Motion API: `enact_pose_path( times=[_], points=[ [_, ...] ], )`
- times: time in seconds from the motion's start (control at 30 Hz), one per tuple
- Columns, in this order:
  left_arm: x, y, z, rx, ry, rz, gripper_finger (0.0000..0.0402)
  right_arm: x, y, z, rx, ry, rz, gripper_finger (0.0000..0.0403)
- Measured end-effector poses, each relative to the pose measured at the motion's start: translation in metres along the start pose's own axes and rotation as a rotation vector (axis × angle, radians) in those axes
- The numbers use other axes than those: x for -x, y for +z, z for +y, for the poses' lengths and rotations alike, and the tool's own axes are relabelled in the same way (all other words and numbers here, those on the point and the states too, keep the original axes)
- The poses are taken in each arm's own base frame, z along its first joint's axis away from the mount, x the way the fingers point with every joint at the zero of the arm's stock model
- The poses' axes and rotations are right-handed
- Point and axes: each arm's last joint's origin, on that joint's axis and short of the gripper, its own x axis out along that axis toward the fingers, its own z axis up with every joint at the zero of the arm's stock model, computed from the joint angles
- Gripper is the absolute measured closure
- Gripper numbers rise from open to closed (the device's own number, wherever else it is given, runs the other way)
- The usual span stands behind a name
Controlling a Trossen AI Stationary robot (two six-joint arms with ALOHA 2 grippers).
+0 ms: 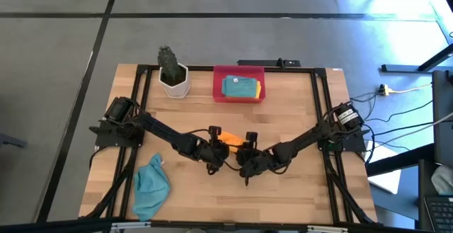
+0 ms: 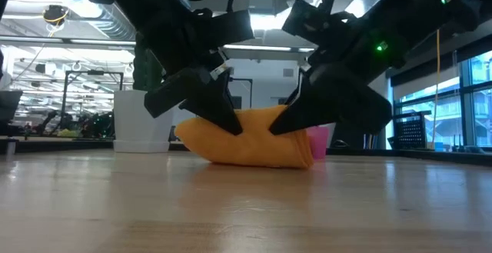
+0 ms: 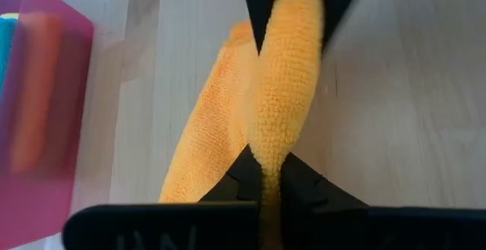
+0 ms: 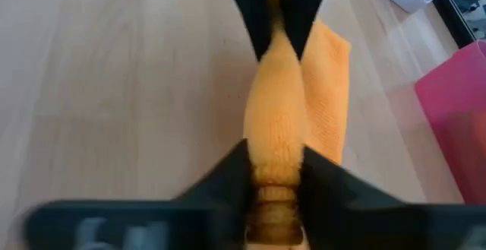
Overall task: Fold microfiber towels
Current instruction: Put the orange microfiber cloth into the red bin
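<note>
High view: orange towel (image 1: pixel 232 140) mid-worktop, tray (image 1: pixel 239 95) at twelve o'clock. Left gripper (image 1: pixel 214 150), right gripper (image 1: pixel 248 156) both clamp its ends. Soft, limp, light; pinch edges.

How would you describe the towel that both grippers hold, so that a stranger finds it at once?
Look at the middle of the wooden table, in front of the red tray. There the left gripper and right gripper pinch an orange towel. It alone is orange and bunched between both arms.
</note>
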Motion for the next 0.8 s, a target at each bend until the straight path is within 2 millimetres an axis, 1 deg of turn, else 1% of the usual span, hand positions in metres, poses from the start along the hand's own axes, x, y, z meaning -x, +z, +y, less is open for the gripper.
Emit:
enact_pose_path(
  times=[0.07,0.1,0.13,0.17,0.27,0.33,0.43,0.57,0.7,0.8],
  points=[
    [0.000,0.000,0.000,-0.017,-0.001,0.003,0.0386,0.000,0.000,0.000,0.001,-0.001,0.001,0.0361],
    [0.000,-0.001,0.000,-0.025,-0.006,0.008,0.0380,0.000,0.000,0.000,0.000,-0.001,0.002,0.0379],
    [0.000,-0.002,0.000,-0.038,-0.010,0.015,0.0373,0.000,0.000,0.000,0.000,-0.001,0.001,0.0385],
    [0.003,-0.002,-0.001,-0.050,-0.013,0.019,0.0365,0.000,0.000,0.000,-0.001,-0.001,0.001,0.0385],
    [0.019,-0.002,0.002,-0.075,-0.016,0.031,0.0338,0.000,-0.001,0.000,-0.004,-0.002,0.007,0.0377],
    [0.028,-0.004,0.002,-0.088,-0.011,0.053,0.0319,0.000,-0.002,0.000,0.004,-0.003,0.017,0.0381],
    [0.037,-0.008,0.001,-0.095,-0.012,0.082,0.0294,0.000,-0.002,0.000,-0.006,-0.003,0.016,0.0387],
    [0.038,-0.014,0.001,-0.061,-0.003,0.136,0.0265,0.000,-0.002,0.000,-0.024,-0.002,0.014,0.0386],
    [0.034,-0.016,-0.001,-0.042,-0.007,0.145,0.0236,0.000,-0.002,0.000,-0.026,-0.002,0.014,0.0376],
    [0.032,-0.019,-0.002,-0.036,-0.007,0.139,0.0216,0.000,-0.002,0.000,-0.027,-0.003,0.015,0.0383]
  ],
)
